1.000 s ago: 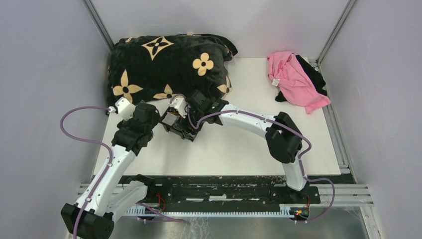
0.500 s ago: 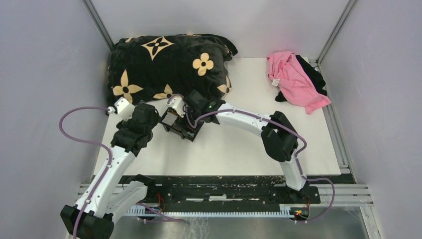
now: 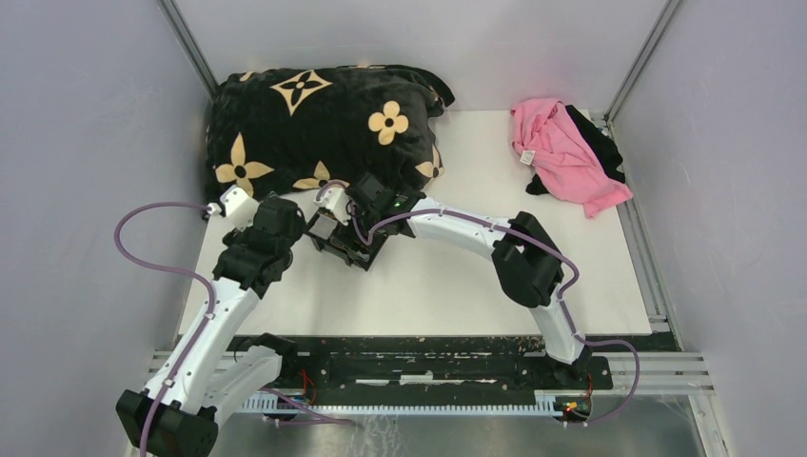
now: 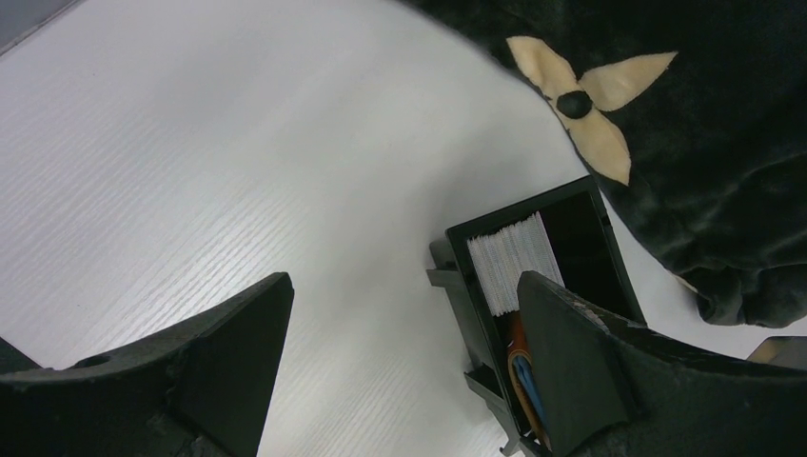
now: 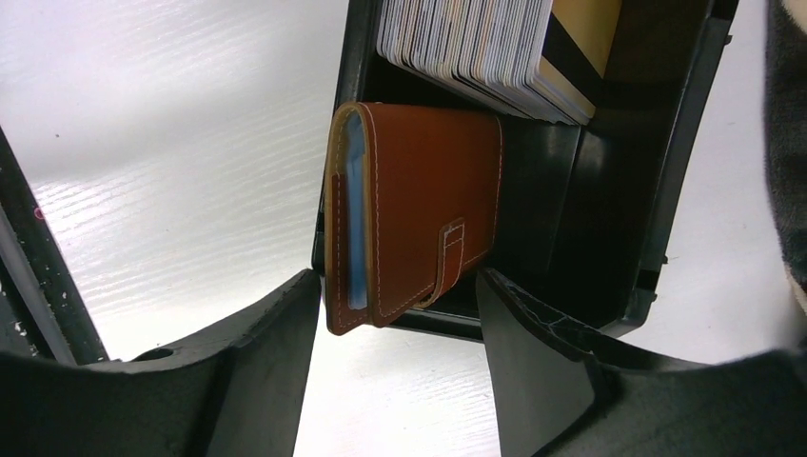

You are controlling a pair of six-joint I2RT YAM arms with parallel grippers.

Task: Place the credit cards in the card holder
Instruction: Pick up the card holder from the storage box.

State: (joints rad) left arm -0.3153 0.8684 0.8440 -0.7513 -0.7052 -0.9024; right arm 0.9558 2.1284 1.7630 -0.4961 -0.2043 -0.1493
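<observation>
Fingers on both arms are spread wide and grasp nothing. I see the right fingers (image 5: 257, 381) hanging over the black tray (image 5: 685, 143), one to each side of the brown card holder (image 5: 419, 209). It stands on edge inside the tray, folded shut with its tab down. The credit cards (image 5: 476, 43) are packed upright in the same tray, just behind the holder. The left fingers (image 4: 219, 352) hover over the table (image 4: 238, 171) beside the tray. A flowered blanket (image 3: 324, 114) lies just past the tray.
</observation>
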